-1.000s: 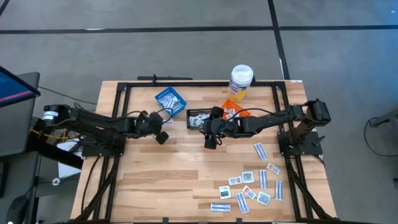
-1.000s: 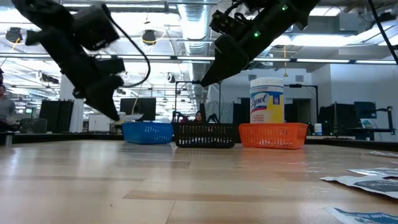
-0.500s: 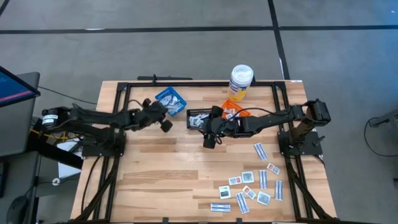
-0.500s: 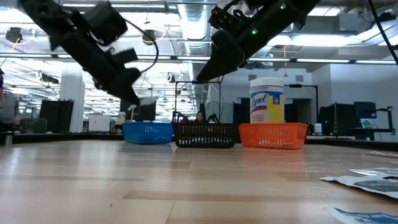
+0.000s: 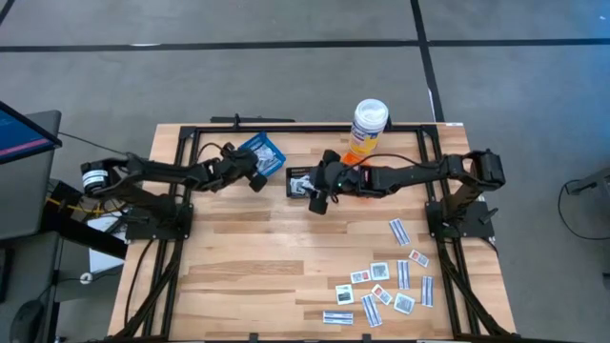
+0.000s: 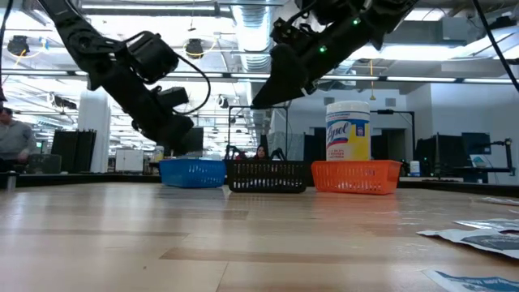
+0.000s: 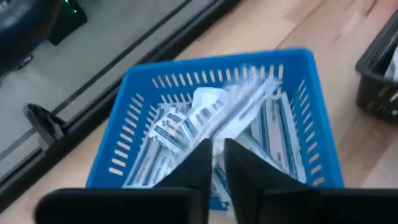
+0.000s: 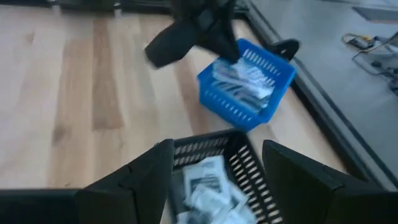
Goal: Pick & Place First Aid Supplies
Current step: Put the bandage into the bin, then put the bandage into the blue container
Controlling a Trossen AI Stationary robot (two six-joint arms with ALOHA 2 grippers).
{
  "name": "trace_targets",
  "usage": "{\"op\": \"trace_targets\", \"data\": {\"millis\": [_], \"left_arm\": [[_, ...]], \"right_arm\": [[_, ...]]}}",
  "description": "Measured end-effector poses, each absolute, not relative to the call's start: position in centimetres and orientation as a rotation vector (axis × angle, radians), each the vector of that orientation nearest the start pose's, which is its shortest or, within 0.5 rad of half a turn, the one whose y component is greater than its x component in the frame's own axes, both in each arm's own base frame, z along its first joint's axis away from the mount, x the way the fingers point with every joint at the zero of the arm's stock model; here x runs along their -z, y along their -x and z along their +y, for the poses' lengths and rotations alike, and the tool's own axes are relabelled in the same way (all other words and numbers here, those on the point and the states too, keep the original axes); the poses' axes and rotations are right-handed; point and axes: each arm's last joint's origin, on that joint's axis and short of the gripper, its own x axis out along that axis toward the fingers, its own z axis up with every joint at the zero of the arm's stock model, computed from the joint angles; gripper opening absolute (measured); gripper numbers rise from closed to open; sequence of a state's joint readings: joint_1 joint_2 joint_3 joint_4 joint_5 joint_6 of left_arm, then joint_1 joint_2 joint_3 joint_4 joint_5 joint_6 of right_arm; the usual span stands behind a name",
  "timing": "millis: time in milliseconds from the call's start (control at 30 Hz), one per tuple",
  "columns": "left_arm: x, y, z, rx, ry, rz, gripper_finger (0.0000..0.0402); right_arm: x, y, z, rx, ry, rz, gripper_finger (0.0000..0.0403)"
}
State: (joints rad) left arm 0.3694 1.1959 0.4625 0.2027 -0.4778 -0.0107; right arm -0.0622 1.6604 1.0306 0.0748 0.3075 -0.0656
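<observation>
The left gripper (image 7: 214, 163), fingers narrowly apart, hangs empty over the blue basket (image 7: 311, 112) of white strip packets (image 7: 205, 115) (blue-grey print); the right gripper (image 8: 214, 163) gapes wide above the black basket (image 8: 239, 165).

Two dark arms, matte black jointed links. Left arm (image 5: 152, 173): white round cap near base, looping black cable. Right arm (image 5: 410, 175): green indicator lights, black cable. Fingers (image 8: 140, 177) black, wedge-shaped.

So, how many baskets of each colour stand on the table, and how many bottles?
Blue basket: 1
Black basket: 1
Orange basket: 1
Bottle: 1
Total: 4
</observation>
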Motion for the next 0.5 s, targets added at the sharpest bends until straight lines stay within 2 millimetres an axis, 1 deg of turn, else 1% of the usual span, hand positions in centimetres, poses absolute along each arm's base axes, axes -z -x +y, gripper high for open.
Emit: {"op": "trace_targets", "data": {"millis": [133, 267, 367, 500], "left_arm": [[-17.9, -20.8, 9.5, -0.828, -0.021, 0.555, 0.0083], [-18.5, -20.8, 9.5, -0.828, -0.031, 0.512, 0.0113], [-19.3, -20.7, 9.4, -0.832, -0.028, 0.451, 0.0123], [-19.9, -20.8, 9.5, -0.827, -0.023, 0.387, 0.0123]], "right_arm": [[-22.3, -35.7, -4.0, 0.324, 0.178, 0.55, 0.024], [-22.5, -35.8, -4.9, 0.301, 0.203, 0.53, 0.024], [-22.5, -35.7, -5.7, 0.317, 0.2, 0.528, 0.024], [-22.1, -35.7, -6.9, 0.343, 0.189, 0.537, 0.024]]}}
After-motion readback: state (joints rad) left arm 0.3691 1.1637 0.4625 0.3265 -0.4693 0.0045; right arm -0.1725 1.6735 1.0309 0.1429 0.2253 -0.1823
